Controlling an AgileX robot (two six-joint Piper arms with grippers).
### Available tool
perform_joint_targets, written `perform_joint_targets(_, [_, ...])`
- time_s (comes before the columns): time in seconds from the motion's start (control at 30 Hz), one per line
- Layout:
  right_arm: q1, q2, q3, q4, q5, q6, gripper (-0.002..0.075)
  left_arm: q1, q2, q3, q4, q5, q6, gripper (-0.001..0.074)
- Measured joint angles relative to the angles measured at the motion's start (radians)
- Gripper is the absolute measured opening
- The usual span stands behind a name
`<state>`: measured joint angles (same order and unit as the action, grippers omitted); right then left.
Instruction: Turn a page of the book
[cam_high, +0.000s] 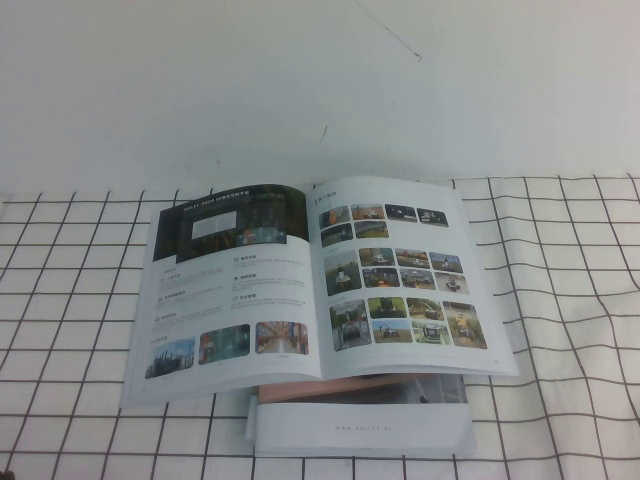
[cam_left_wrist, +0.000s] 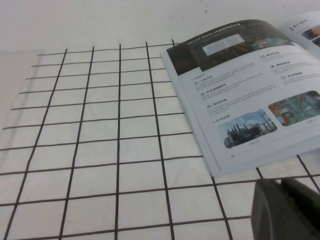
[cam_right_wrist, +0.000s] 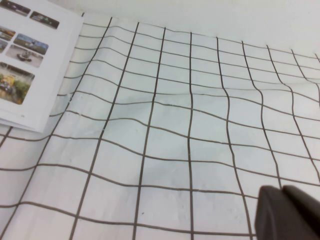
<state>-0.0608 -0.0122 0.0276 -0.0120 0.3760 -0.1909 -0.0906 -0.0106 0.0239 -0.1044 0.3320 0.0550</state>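
The book (cam_high: 320, 280) lies open on the checked cloth, resting on another, closed magazine. Its right-hand page (cam_high: 400, 275) carries rows of small colour photos of vehicles and lies flat. The left-hand sheet (cam_high: 235, 290) has a dark banner photo on top. My left gripper (cam_left_wrist: 281, 184) is shut and empty, low over the cloth near the book's left front corner (cam_left_wrist: 215, 170). My right gripper (cam_right_wrist: 282, 191) is shut and empty over the cloth, well to the right of the photo page (cam_right_wrist: 30, 60). Neither gripper shows in the high view.
A white cloth with a black grid (cam_high: 80, 300) covers the table, with soft wrinkles to the right of the book (cam_right_wrist: 165, 100). A plain white wall (cam_high: 320, 80) stands behind. A peach-coloured part of the lower magazine's printed cover shows below the book.
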Motion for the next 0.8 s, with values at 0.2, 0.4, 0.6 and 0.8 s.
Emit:
perform_joint_targets(0.2, [0.000,0.000,0.000,0.000,0.000,0.000,-0.0002,0.000,0.000,0.004,0.005,-0.068,0.000,-0.0002])
perform_joint_targets(0.4, [0.000,0.000,0.000,0.000,0.000,0.000,-0.0002,0.000,0.000,0.004,0.005,-0.222,0.000,-0.0002])
perform_joint_targets(0.6, [0.000,0.000,0.000,0.000,0.000,0.000,-0.0002,0.000,0.000,0.004,0.005,-0.292,-0.005,-0.0002])
perform_joint_targets(0.8, [0.000,0.000,0.000,0.000,0.000,0.000,-0.0002,0.000,0.000,0.004,0.005,-0.315,-0.009,-0.0002])
